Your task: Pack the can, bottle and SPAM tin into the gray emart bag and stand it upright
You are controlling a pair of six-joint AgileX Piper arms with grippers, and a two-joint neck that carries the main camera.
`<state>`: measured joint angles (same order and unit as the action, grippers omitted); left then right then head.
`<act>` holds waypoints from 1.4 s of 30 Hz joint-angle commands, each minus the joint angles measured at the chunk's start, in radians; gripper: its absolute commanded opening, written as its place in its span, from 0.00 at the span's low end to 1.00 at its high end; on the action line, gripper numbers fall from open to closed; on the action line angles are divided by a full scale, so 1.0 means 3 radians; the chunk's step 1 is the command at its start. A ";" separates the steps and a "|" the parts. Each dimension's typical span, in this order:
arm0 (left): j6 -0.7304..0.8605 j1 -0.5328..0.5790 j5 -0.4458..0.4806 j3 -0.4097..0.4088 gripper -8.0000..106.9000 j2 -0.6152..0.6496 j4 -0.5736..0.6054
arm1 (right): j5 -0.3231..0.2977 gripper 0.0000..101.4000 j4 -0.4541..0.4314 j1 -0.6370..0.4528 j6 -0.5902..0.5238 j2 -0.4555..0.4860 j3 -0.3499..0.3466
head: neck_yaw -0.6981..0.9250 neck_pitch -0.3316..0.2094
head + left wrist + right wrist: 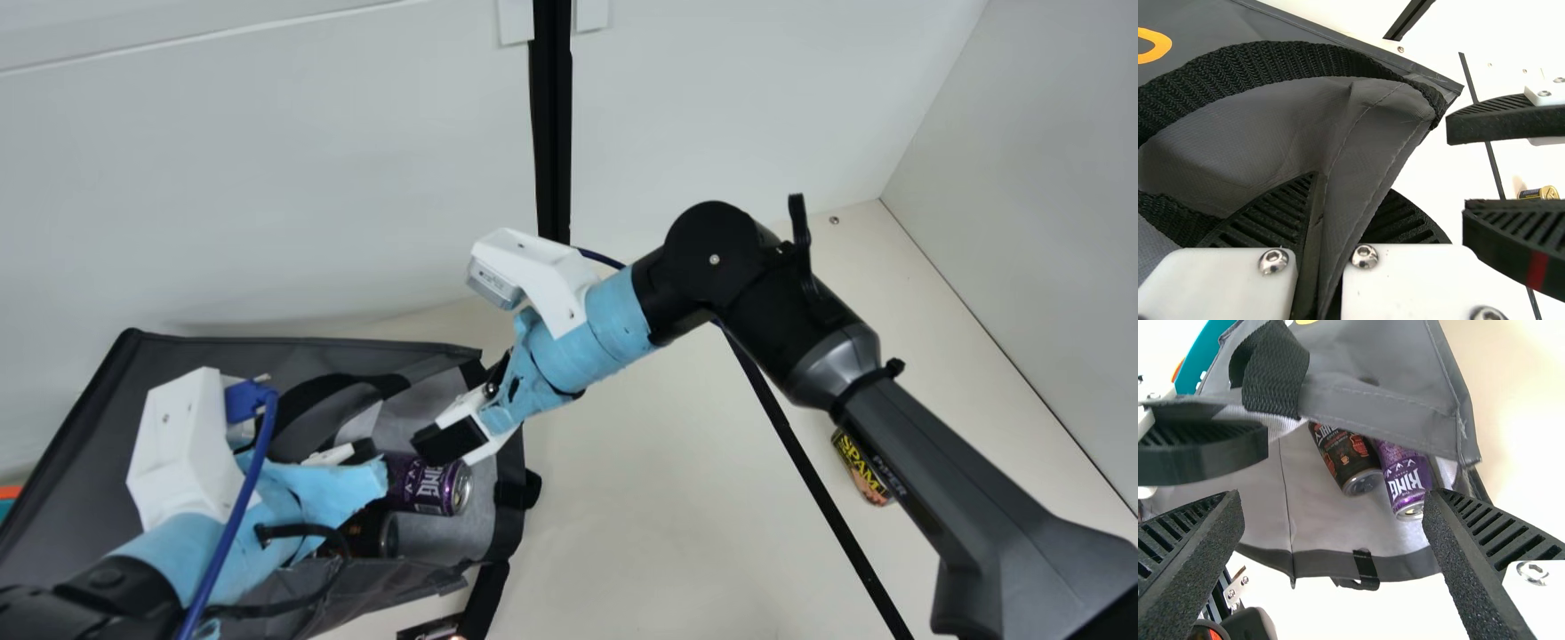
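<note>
Currently loading, gray emart bag (67,480): on its side, can (416,485) and bottle (1348,457) inside.
SPAM tin (858,469): on the table (676,498), outside; likely next load.
Left gripper (1341,217): clenched on bag edge; hold mouth open.
Right gripper (1333,497): jaws spread; fetch tin, insert, then upright bag.
Black strap (1291,60): loops at mouth; possible snag.

Left wrist wrap (191,542): light blue, over the gray bag (71,444)
Left bracket (182,453): white, angular
Left cable (233,520): blue
Left fingers (1271,217): black, ribbed, white mounts, silver screws
Right wrist wrap (613,311): light blue
Right arm (933,476): black joint, gray tapering link, right of the bag
Right finger (1511,240): black, ribbed, red stripe
</note>
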<state>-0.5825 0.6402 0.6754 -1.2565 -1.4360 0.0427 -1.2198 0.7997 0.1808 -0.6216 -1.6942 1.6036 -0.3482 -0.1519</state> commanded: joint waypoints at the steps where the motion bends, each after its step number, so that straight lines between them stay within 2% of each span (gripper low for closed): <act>1: 0.0000 0.0000 0.0000 0.0000 0.00 0.0000 0.0000 | -0.0001 0.94 0.0012 -0.0018 -0.0036 0.0032 -0.0046 | -0.0003 -0.0076; 12: 0.0000 0.0000 0.0000 0.0000 0.00 0.0000 0.0000 | -0.0001 0.94 0.0000 -0.0244 -0.0174 0.0281 -0.0273 | -0.0003 -0.0076; 25: 0.0000 0.0000 0.0000 0.0000 0.00 0.0000 0.0000 | -0.0001 0.94 -0.0042 -0.0699 -0.0247 0.0573 -0.0456 | -0.0003 -0.0076; 42: 0.0000 0.0000 0.0000 0.0000 0.00 0.0000 0.0000 | -0.0001 0.94 -0.0296 -0.1365 -0.0215 0.0941 -0.0633 | -0.0003 -0.0076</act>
<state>-0.5825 0.6402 0.6754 -1.2565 -1.4360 0.0427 -1.2206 0.7162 -0.2133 -0.6900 -1.4174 1.4164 -0.3467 -0.1519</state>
